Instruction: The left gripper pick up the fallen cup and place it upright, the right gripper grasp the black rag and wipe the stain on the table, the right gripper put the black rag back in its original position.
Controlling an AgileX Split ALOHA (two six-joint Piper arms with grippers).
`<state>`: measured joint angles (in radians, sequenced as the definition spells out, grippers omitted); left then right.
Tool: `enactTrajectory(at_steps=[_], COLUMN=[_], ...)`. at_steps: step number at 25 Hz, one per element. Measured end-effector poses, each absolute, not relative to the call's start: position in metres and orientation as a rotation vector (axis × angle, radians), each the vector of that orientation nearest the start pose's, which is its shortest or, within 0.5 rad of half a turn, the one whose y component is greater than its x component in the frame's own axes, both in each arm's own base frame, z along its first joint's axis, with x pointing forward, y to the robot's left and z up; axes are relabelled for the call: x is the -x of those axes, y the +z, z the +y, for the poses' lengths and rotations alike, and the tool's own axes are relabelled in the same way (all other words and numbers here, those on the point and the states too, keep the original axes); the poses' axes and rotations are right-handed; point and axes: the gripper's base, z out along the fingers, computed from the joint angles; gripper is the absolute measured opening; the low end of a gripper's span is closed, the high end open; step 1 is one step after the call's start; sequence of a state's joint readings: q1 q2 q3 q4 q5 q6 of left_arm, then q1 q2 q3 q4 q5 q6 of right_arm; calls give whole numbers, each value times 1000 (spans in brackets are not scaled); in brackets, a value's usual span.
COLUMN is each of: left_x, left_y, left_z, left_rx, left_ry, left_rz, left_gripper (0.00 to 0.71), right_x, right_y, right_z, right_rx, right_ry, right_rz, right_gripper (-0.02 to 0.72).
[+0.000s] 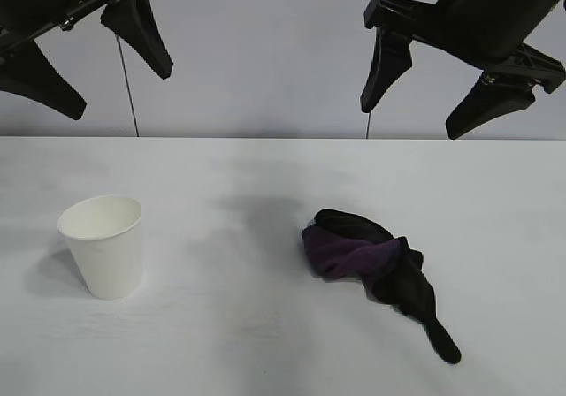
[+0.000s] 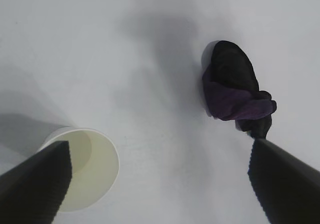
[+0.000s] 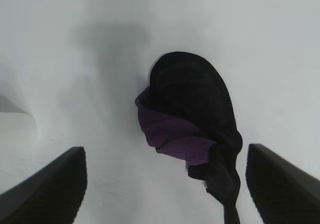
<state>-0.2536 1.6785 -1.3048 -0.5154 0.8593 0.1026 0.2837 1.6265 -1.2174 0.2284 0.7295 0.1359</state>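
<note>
White tabletop [image 1: 265,343] with a plain grey wall behind it is basically all that's going on here, and I'm not spotting any brown stain on it. The cup [image 1: 102,246] is standing upright toward the left, mouth open to the top, and the black rag [image 1: 376,263] is lying well apart from it to the right, purple part showing and its thin tail trailing toward the camera. Both claws are hanging up high with nothing in them: the left gripper [image 1: 97,56] is spread wide above the cup's side, and the right gripper [image 1: 433,82] is hovering above the rag with fingers apart too. I'm guessing the rag is soft and floppy, so pinching the fat bunched middle beats grabbing the tail. That paper cup is looking light and crushable.
</note>
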Motion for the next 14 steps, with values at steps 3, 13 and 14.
enactTrajectory(at_steps=[3, 13, 14], left_x=[-336, -336, -336], left_y=[275, 275, 275], left_z=[-122, -122, -122], left_rx=[-134, -135, -135], left_ry=[-672, -670, -670], left_rz=[2680, 2681, 2681], left_gripper=[693, 693, 693], right_x=[-327, -329, -329], right_y=[267, 268, 268], right_z=[110, 110, 110], right_rx=[23, 20, 20], right_ry=[403, 404, 404], right_rz=[2642, 2625, 2625], right_gripper=[601, 601, 601])
